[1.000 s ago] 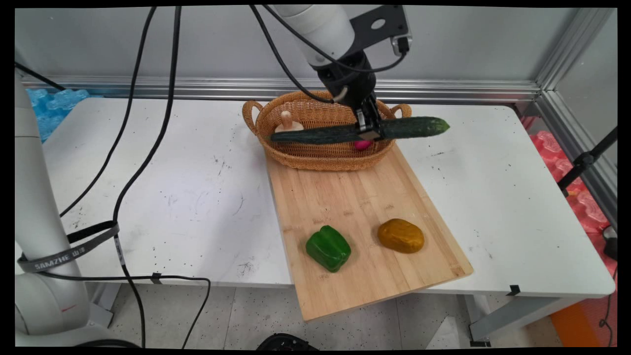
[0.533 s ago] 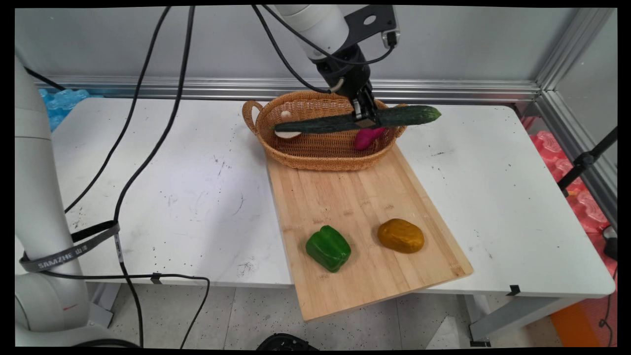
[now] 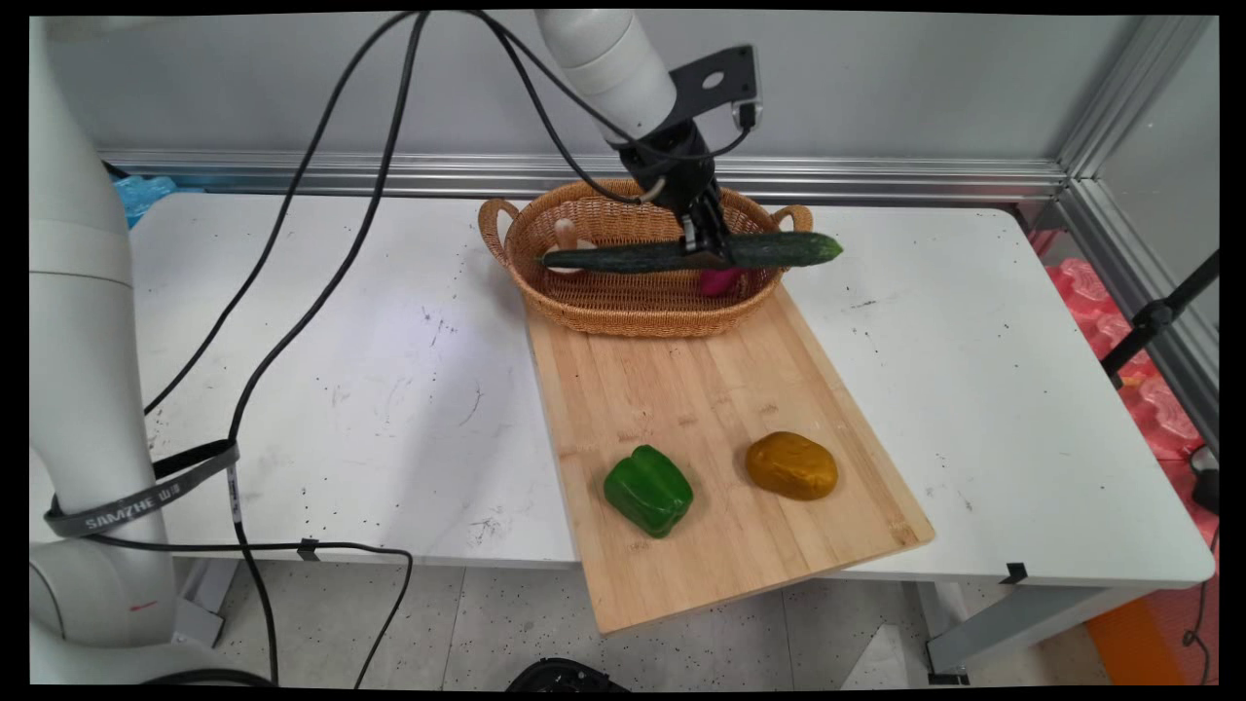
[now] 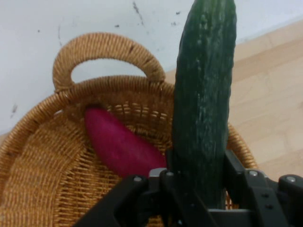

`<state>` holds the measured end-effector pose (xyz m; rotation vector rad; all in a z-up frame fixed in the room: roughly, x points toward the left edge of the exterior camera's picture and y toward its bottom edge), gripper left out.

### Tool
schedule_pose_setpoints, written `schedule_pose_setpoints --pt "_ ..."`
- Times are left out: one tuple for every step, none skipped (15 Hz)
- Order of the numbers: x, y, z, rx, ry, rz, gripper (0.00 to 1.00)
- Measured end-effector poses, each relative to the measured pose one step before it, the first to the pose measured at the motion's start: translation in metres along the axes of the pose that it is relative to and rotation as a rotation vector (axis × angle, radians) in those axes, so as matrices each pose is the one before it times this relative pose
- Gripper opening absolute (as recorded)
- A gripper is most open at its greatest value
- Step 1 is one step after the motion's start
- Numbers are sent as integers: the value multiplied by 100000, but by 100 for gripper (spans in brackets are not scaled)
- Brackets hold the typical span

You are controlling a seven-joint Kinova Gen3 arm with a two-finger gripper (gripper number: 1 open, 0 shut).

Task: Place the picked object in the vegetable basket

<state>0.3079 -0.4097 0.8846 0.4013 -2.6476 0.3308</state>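
My gripper (image 3: 709, 250) is shut on a long dark green cucumber (image 3: 623, 258), held level across the wicker basket (image 3: 623, 312) at the table's back. The cucumber's right end sticks out past the basket's right handle. In the hand view the cucumber (image 4: 203, 94) rises between my fingers (image 4: 236, 172), above the basket's rim (image 4: 42, 123). A magenta vegetable (image 4: 118, 144) lies inside the basket just below the cucumber; in the main view the magenta vegetable (image 3: 718, 282) peeks out under the gripper. A pale mushroom-like piece (image 3: 565, 234) lies in the basket's left part, partly hidden by the cucumber.
A wooden cutting board (image 3: 701, 389) runs from the basket to the table's near edge and overhangs it. On its near part sit a green bell pepper (image 3: 647, 489) and a brown-yellow potato (image 3: 791, 465). Black cables (image 3: 292, 243) hang over the table's left side.
The gripper with the cucumber has moved left and lowered over the basket, after a brief rise. The cucumber's right end now overhangs less. The pepper and the potato have not moved.
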Motion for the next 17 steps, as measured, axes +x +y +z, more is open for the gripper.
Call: schedule_pose_setpoints --pt "-405 -254 560 -723 -225 21 0" --pt "-343 -183 469 -729 -91 -74 0" --pt "-245 -123 301 -470 -59 -78 0" --pt "-348 -172 425 -662 -157 -83 0" --pt "-350 -207 460 -713 -124 -51 0" --pt "-383 -196 379 -573 -106 -108 0" --pt "-315 -164 293 -544 -98 -54 0" --pt "-194 -110 185 -357 -87 10 0" --pt "-374 -171 244 -631 -166 164 0" --pt "-311 -139 169 -532 -134 272 0" --pt "-263 -99 110 -437 -53 284 0" --pt "-256 -94 98 -614 31 521 0" --pt "-191 -79 55 -586 125 623 100" --pt "-196 -70 -34 -637 272 913 100" --pt "-103 -25 -90 -471 227 669 100" --pt "-71 4 -176 -511 314 825 100" --pt "8 57 -301 -423 452 831 100"
